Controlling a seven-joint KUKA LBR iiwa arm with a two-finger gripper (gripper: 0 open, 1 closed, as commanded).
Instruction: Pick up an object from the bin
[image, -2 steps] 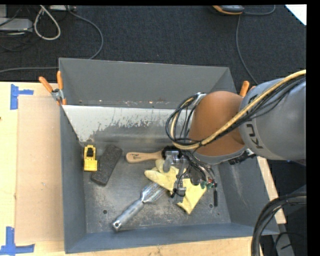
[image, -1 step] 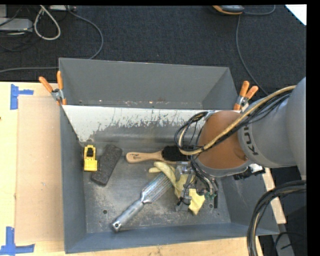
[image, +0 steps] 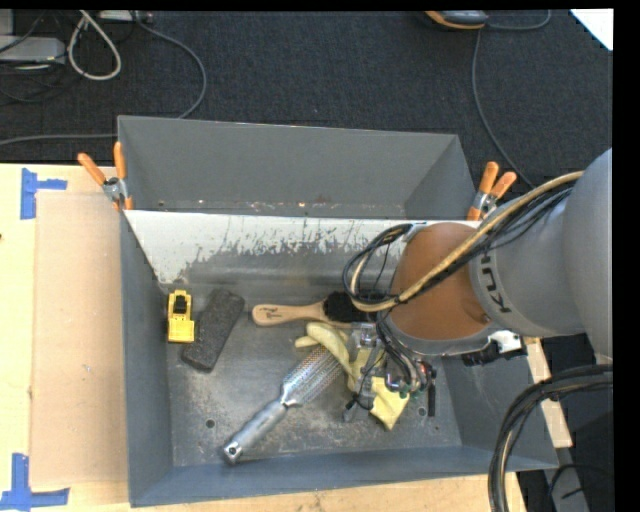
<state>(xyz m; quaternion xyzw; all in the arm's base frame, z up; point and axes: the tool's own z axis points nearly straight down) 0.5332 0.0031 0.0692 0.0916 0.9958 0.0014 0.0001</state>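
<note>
My gripper (image: 393, 376) is low in the bin's right front part, under the arm's orange-brown cover. It sits right over a pale yellow soft thing (image: 336, 343) that looks like a crumpled glove, and a yellow piece (image: 388, 411) pokes out just below it. A silver round hairbrush (image: 288, 397) lies slanted to its left, with the head near the gripper and the handle pointing to the front left. A wooden-handled brush with black bristles (image: 300, 312) lies just behind it.
A small yellow toy truck (image: 180, 316) and a dark grey block (image: 213, 328) lie at the bin's left. The arm and its cables cover the bin's right side. The bin's walls slope steeply at the back and left.
</note>
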